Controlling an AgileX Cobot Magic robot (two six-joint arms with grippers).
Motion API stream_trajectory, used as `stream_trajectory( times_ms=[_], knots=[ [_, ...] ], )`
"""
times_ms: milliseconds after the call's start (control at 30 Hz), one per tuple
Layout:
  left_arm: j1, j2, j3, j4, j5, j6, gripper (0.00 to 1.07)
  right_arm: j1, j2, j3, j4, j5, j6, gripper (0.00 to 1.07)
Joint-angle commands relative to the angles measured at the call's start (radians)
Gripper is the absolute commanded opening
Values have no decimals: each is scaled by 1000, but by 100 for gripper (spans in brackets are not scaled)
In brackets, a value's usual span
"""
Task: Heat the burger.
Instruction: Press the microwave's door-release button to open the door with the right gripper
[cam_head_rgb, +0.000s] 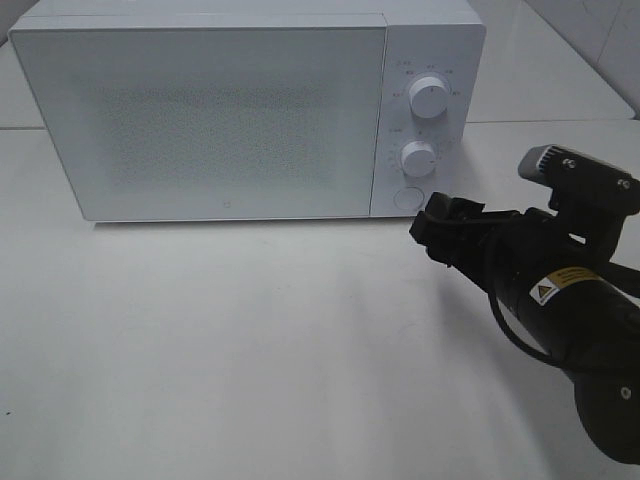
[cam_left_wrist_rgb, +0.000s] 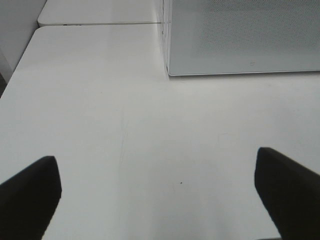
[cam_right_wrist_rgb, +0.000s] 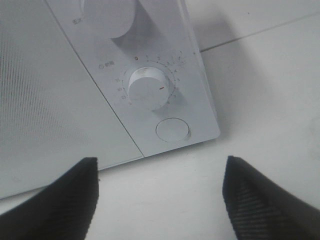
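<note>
Right wrist: right end effector (cam_right_wrist_rgb: 160, 165), jaws apart, facing microwave (cam_right_wrist_rgb: 50, 100) round button (cam_right_wrist_rgb: 173, 129).

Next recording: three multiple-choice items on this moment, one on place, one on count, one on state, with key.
1. Where is the right end effector? A) by the white box-shaped microwave's control panel B) atop the microwave C) at its left side
2. Round white knobs on the panel? A) one B) two C) four
3. The microwave door is: A) shut B) wide open C) removed
Key: 1 A, it sits near the round button; 2 B, upper knob and lower knob; 3 A, the door lies flush.
</note>
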Motion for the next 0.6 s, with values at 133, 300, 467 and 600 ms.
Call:
stream_trajectory(
  times_ms=[133, 300, 467, 600],
  knots=[
    [1, -20, 4, -6, -4, -8, 100, 4, -3, -5, 1, 11, 420, 53],
    [1, -20, 4, -6, -4, -8, 100, 4, -3, -5, -4, 18, 741, 38],
    [1, -20, 4, -6, -4, -8, 100, 4, -3, -5, -3, 25, 939, 23],
    [1, -20, 4, -6, -4, -8, 100, 4, -3, -5, -3, 25, 1045, 12]
  ],
)
